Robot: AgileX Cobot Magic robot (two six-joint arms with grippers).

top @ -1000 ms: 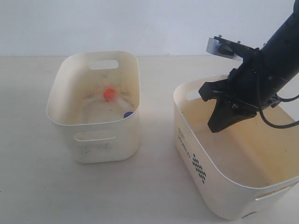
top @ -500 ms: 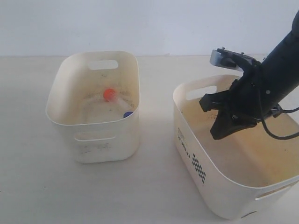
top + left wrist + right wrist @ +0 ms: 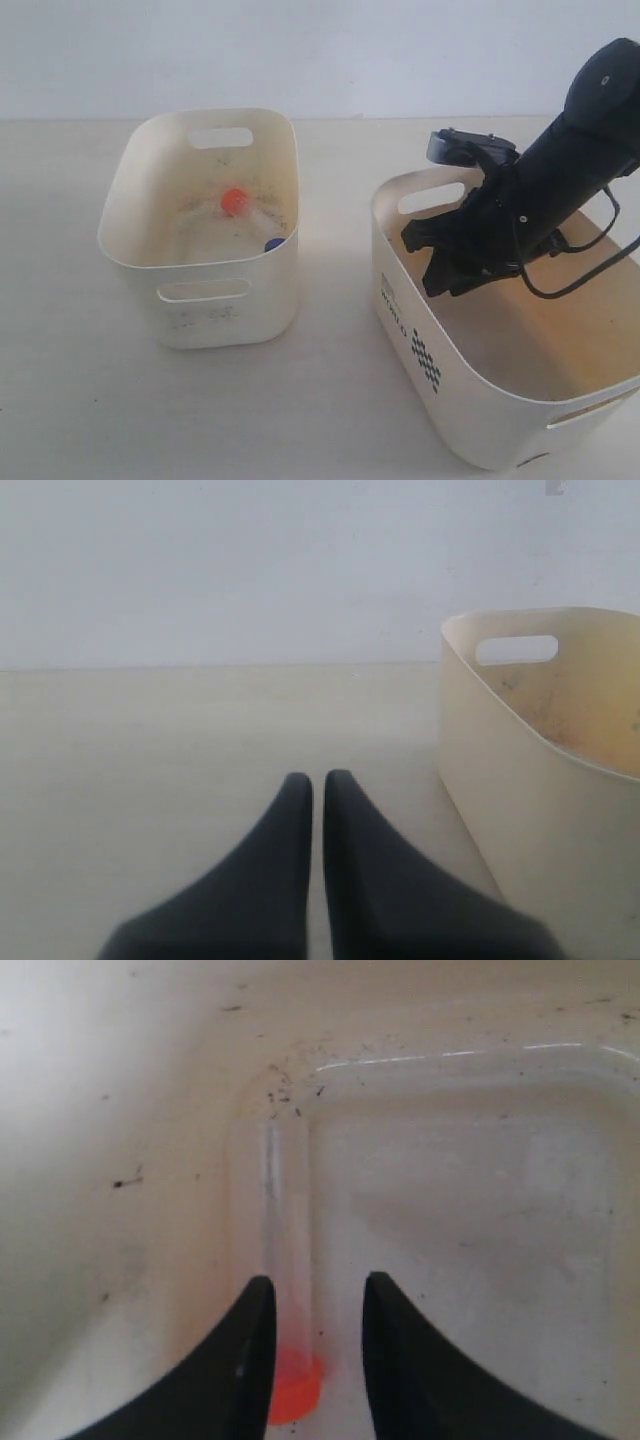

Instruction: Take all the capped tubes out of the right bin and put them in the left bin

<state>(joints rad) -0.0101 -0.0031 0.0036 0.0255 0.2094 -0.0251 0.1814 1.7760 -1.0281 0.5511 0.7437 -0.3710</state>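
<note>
The right bin (image 3: 455, 400), printed with black dots, holds my right gripper (image 3: 436, 287), which is lowered inside it near the printed wall. In the right wrist view that gripper (image 3: 318, 1282) is open, its fingers either side of a clear capped tube (image 3: 284, 1210). The tube's orange cap (image 3: 296, 1384) lies close to one finger, and it rests on the floor along the bin's wall (image 3: 110, 1090). The plain left bin (image 3: 220, 310) contains an orange-capped tube (image 3: 234, 201) and a blue cap (image 3: 273, 244). My left gripper (image 3: 318, 777) is shut and empty over the table.
The left bin (image 3: 540, 780) stands just beside my left gripper in the left wrist view. Bare tabletop (image 3: 330, 400) separates the two bins. Dark specks dot the right bin's floor (image 3: 480, 1190). A white wall (image 3: 320, 50) backs the table.
My right arm has swung left and sunk deeper into the right bin, toward its printed wall. The left bin and its tubes have not moved.
</note>
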